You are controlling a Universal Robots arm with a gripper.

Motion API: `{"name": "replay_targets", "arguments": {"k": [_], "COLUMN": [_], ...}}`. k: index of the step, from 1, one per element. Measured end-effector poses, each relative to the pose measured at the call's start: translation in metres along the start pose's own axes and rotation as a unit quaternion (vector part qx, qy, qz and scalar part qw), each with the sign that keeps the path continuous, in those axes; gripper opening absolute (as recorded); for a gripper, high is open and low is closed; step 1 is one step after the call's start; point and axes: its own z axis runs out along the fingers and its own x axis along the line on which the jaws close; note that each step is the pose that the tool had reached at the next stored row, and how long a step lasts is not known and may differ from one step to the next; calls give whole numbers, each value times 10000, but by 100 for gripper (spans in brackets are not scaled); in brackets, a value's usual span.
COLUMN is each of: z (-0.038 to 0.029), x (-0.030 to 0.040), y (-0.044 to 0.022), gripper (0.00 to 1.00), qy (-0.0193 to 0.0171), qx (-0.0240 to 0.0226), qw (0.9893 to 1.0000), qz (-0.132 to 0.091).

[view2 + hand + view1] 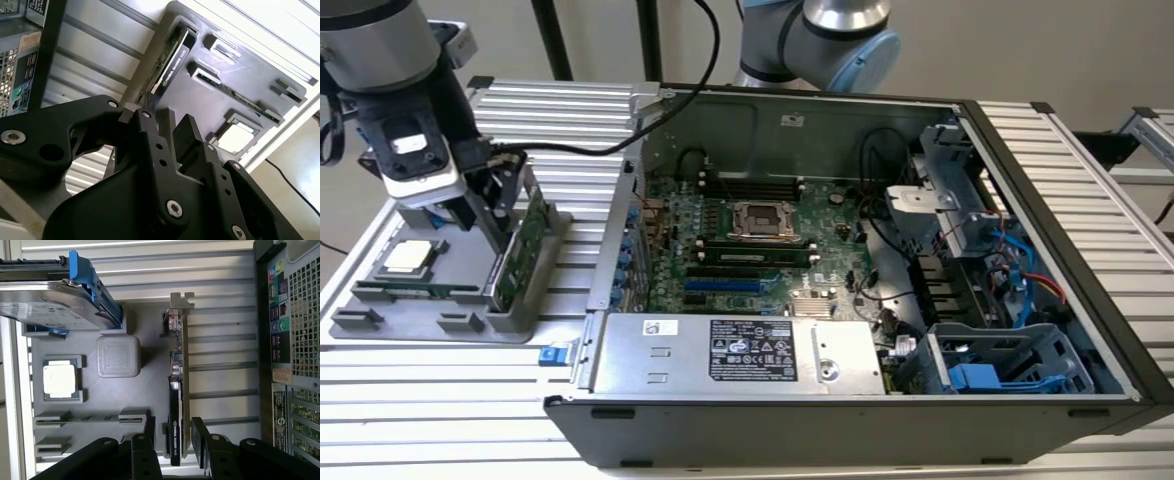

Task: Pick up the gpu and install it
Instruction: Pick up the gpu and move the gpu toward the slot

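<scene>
Standing edgewise for side access in the grey slotted holder [390, 300], nine o'clock of the black metal case [854, 437], the green-and-black gpu [178, 385] is straddled by the spread black gripper [176, 433].

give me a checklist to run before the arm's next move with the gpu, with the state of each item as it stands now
1. gpu standing on edge in its slot of the grey tray: ok.
2. pincer open, one finger on each side of the gpu: ok.
3. Fingers not touching the card, with a gap on both sides in the first wrist view: ok.
4. hard drive in the same tray, apart from the pincer: ok.
5. computer case open, motherboard exposed: ok.
6. Expansion slots on the motherboard free of cables: cannot tell.
</scene>
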Motion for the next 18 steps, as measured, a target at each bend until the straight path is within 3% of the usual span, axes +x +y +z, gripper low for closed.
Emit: {"name": "replay_targets", "arguments": {"k": [11, 18], "z": [47, 62], "x": [-7, -64], "y": [-3, 0], "gripper": [100, 100], "qy": [5, 9], "qx": [0, 1], "qw": [10000, 10000], "qz": [0, 0]}}
